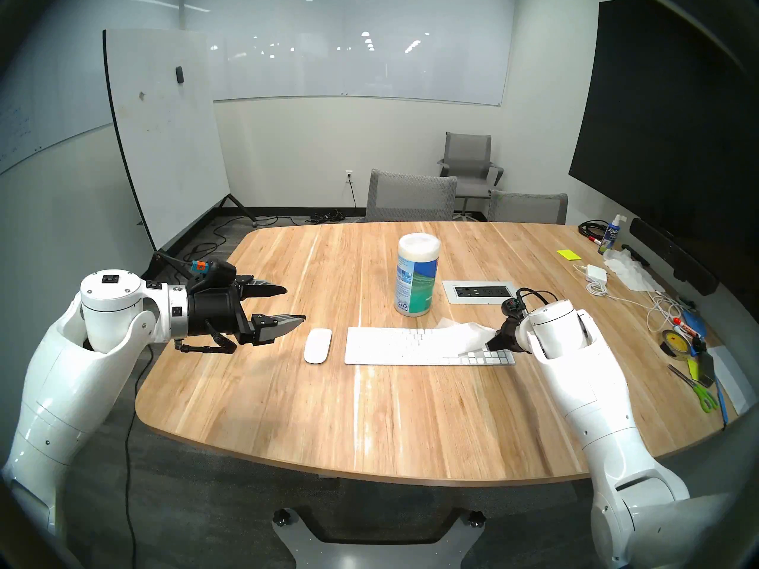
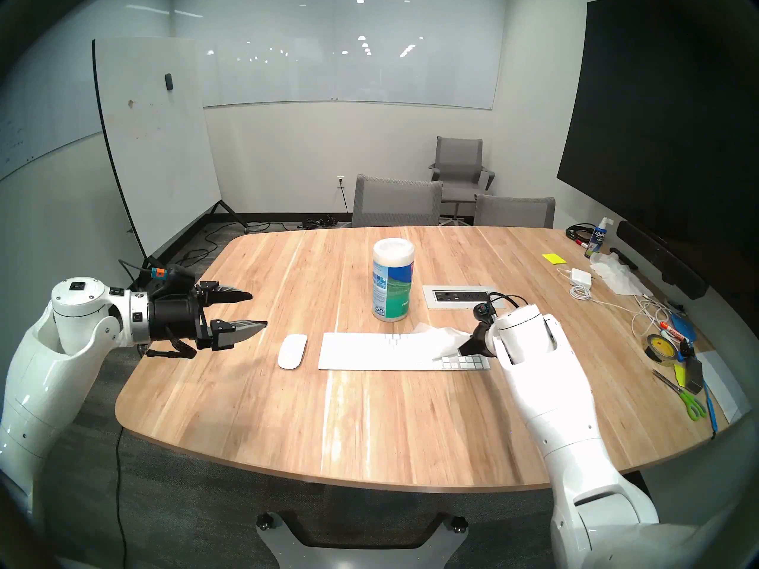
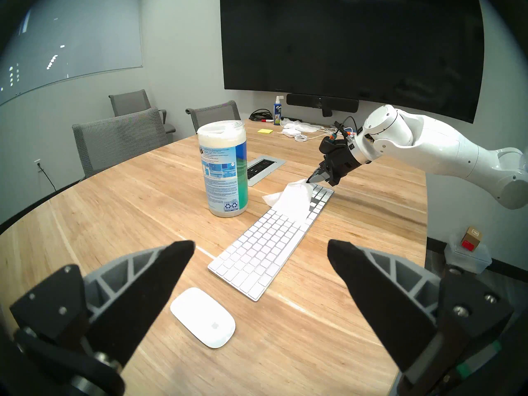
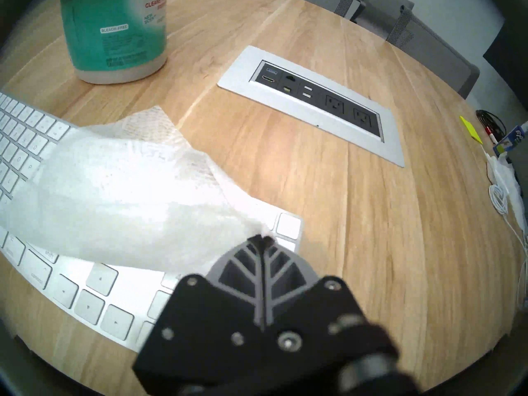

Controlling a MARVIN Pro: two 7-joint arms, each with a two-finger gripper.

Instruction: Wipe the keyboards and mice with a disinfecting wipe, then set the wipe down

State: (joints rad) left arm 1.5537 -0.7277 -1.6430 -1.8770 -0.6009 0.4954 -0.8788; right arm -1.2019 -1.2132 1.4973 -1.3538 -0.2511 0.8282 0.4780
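Wooden table (image 1: 369, 412): my right gripper (image 4: 260, 239) pinches the wipe (image 4: 114, 204), draped ahead of its jaws over the keyboard (image 3: 257, 258). I'd drag low, keeping contact. Left gripper (image 3: 260, 261) spread, mouse (image 3: 203, 316) below.

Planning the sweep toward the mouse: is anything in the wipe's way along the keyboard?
Nothing visible. The right hand pinches the wipe over the keyboard; the keys toward the mouse are bare. The canister stands behind, and the left hand hovers apart.
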